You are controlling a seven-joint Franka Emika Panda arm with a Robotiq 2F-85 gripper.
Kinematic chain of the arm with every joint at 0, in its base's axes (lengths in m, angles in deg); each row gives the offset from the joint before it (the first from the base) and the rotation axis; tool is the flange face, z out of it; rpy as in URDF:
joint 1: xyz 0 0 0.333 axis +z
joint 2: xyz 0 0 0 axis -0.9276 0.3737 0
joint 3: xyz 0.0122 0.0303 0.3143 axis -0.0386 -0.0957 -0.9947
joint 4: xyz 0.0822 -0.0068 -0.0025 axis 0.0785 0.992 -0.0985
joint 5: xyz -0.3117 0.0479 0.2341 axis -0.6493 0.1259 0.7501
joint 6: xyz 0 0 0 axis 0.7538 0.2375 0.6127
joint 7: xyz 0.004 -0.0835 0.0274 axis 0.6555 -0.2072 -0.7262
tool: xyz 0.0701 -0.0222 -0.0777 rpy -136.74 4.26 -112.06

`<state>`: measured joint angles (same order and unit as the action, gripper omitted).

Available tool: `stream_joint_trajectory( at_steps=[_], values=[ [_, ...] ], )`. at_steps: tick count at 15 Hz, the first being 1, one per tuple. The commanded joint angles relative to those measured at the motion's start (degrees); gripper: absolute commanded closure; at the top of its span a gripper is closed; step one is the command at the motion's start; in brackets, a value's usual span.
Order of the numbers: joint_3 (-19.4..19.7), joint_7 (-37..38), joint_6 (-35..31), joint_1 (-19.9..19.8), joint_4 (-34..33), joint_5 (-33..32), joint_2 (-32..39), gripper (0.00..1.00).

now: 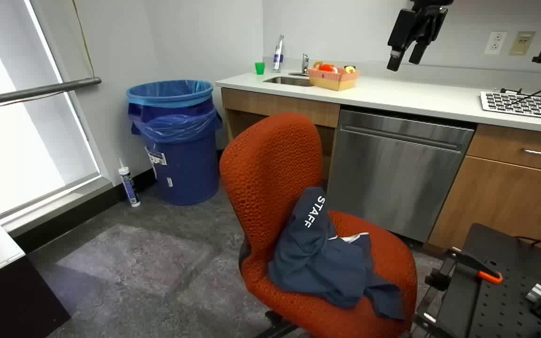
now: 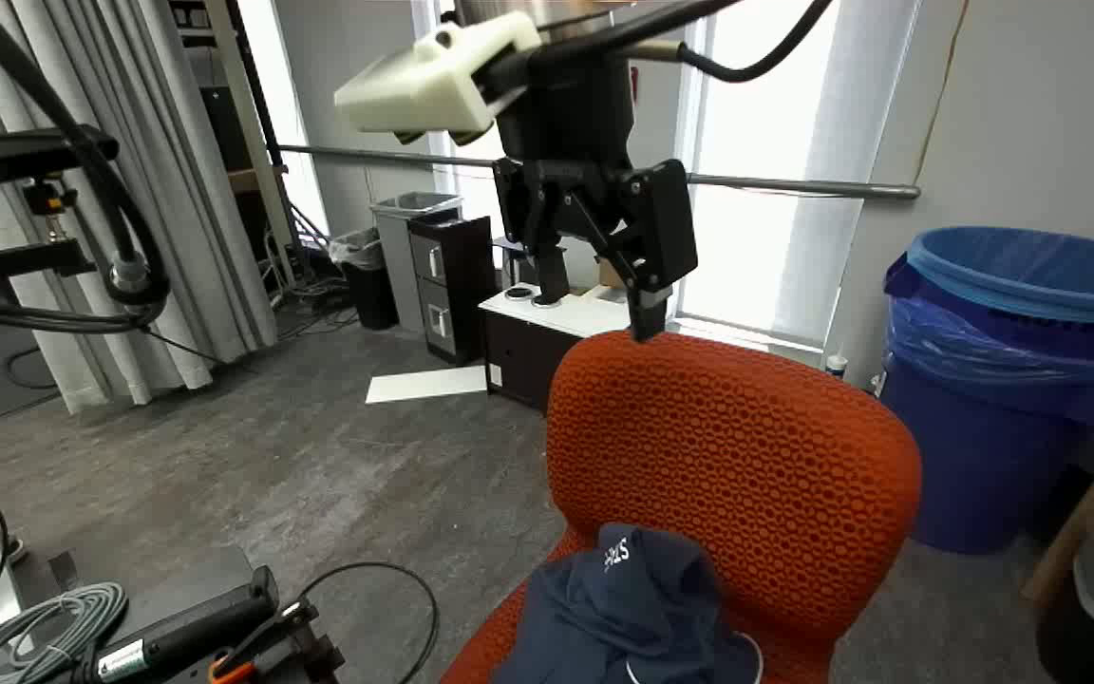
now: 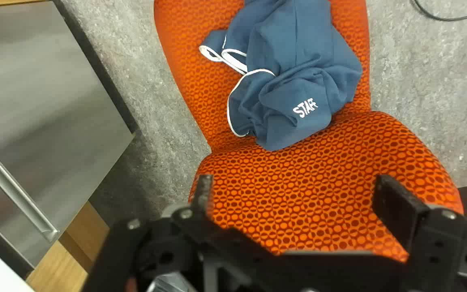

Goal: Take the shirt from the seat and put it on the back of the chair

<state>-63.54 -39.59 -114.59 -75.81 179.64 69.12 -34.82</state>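
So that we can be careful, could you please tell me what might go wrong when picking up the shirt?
The shirt lies bunched on the seat, so the open gripper might pinch only one fold and lose it. Part of it seems to lean against the back, so the gripper could bump the back on its way down.

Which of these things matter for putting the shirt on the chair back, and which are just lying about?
For the job:
shirt, heaped on the seat
chair back, where it should go
claw, open and holding nothing

Just lying about:
blue bin
tube
basket
cup
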Motion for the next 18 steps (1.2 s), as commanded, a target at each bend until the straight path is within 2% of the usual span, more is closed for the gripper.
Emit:
stream_joint_trajectory(
  at_steps=[1, 11, 17, 18],
  values=[
    [-0.16, -0.11, 0.18, -0.19, -0.12, 0.12, 0.05, 0.0],
    [-0.15, 0.61, -0.86, -0.27, -0.39, 0.29, 1.1, 0.0],
    [-0.08, -0.05, -8.56, 0.8, -1.25, 1.33, 8.45, 0.0],
    [-1.07, 1.24, -10.97, 1.41, -0.61, 1.65, 10.24, 0.0]
  ],
)
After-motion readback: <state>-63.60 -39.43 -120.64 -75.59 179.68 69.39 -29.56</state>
